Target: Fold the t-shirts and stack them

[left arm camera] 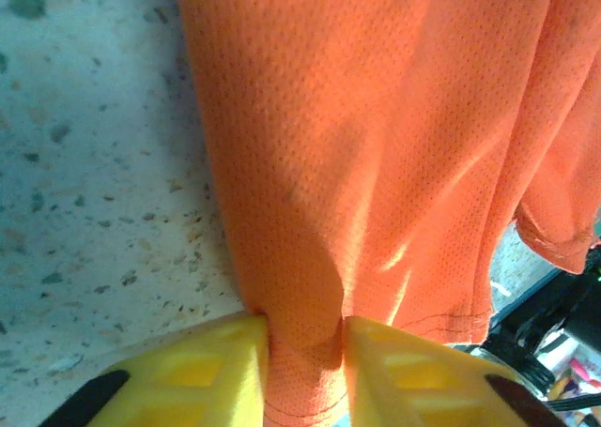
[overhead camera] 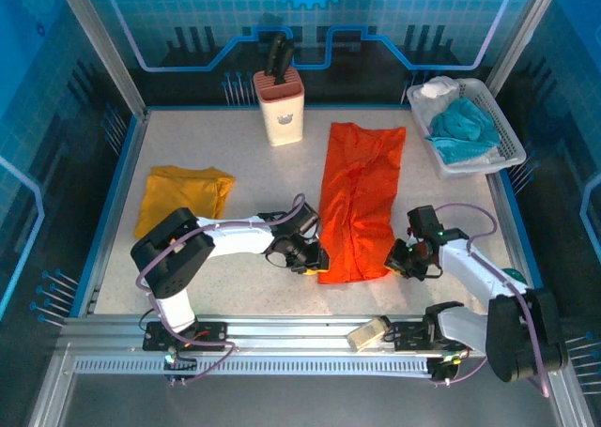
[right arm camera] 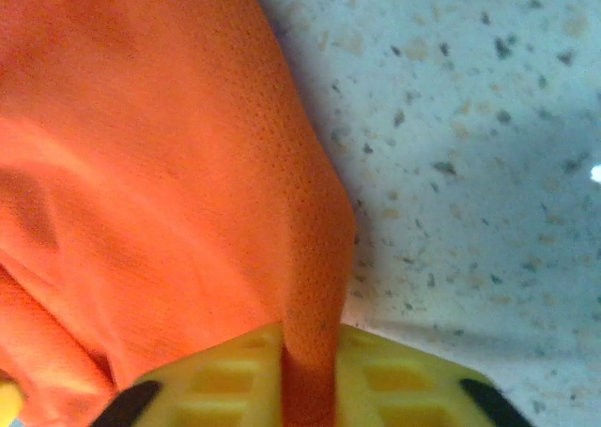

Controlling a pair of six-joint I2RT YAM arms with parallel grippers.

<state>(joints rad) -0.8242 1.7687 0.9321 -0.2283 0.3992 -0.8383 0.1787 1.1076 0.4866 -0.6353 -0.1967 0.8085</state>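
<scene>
**Open lanes in the middle, clutter at the far edge**

The desk [overhead camera: 254,188] lies bare between the mustard t-shirt [overhead camera: 183,197] at left and the orange t-shirt [overhead camera: 362,197] at centre, and again in the strip right of the orange one. At the far edge a knife block [overhead camera: 280,106] stands left of centre and a white basket [overhead camera: 505,136] fills the right corner. Nearer, both arms lie low across the desk, the left gripper [overhead camera: 317,261] and right gripper [overhead camera: 396,263] pinching the orange t-shirt's near corners.

Arms: left arm [overhead camera: 235,235], right arm [overhead camera: 474,269], white links, black joints.
Cables [overhead camera: 467,206]: lilac-grey loops along both.
Fingers [left arm camera: 188,375]: yellow, ribbed, black insets.
Light [overhead camera: 438,230]: green dot, right wrist.
Bases [overhead camera: 183,333]: black blocks.
</scene>
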